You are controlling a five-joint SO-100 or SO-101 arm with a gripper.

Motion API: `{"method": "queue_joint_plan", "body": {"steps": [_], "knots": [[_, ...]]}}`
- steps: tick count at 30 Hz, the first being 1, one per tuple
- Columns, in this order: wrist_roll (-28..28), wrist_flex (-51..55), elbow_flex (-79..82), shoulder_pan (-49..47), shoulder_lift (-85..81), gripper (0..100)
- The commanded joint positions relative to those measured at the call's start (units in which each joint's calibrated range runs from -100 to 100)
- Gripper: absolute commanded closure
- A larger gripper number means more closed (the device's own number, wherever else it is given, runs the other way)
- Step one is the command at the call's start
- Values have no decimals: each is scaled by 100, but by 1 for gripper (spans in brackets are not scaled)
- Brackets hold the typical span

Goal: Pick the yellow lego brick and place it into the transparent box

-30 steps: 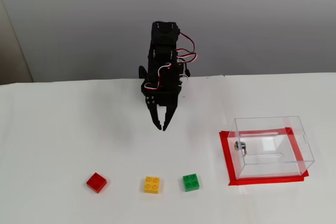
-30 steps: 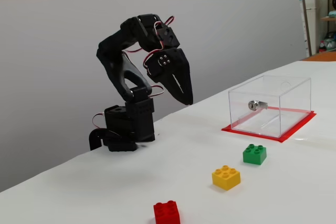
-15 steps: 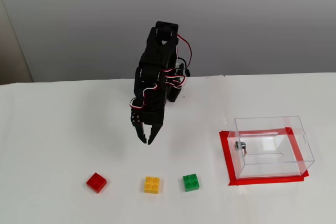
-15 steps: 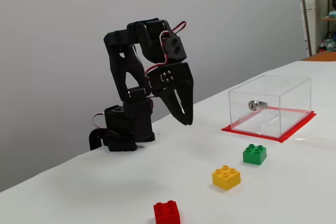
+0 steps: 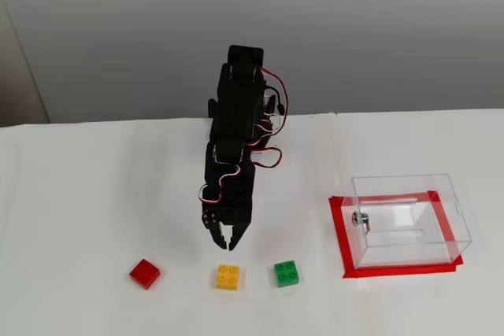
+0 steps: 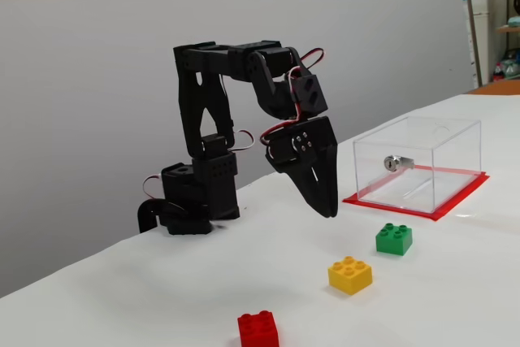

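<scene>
The yellow lego brick (image 5: 227,277) (image 6: 350,274) lies on the white table near the front edge, studs up. My gripper (image 5: 228,245) (image 6: 329,212) hangs point-down in the air just behind and above it, not touching it. Its fingers look pressed together and hold nothing. The transparent box (image 5: 406,220) (image 6: 418,163) stands to the right in both fixed views, on a square of red tape (image 5: 339,234), with a small metal fitting on its left wall. Nothing shows inside the box.
A green brick (image 5: 286,273) (image 6: 394,238) sits right of the yellow one, between it and the box. A red brick (image 5: 144,273) (image 6: 258,331) lies to the left. The arm's base (image 6: 195,201) stands at the back of the table by the wall.
The arm has stretched forward and down, carrying the gripper from mid-table to just behind the yellow brick. The bricks and the box have not moved.
</scene>
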Motion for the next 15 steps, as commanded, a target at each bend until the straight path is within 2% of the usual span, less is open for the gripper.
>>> {"method": "queue_joint_plan", "body": {"steps": [1, 7, 15], "knots": [[-5, 2, -458, 106, 127, 97], [15, 611, -612, 336, 203, 73], [31, 629, -612, 313, 228, 65]]}}
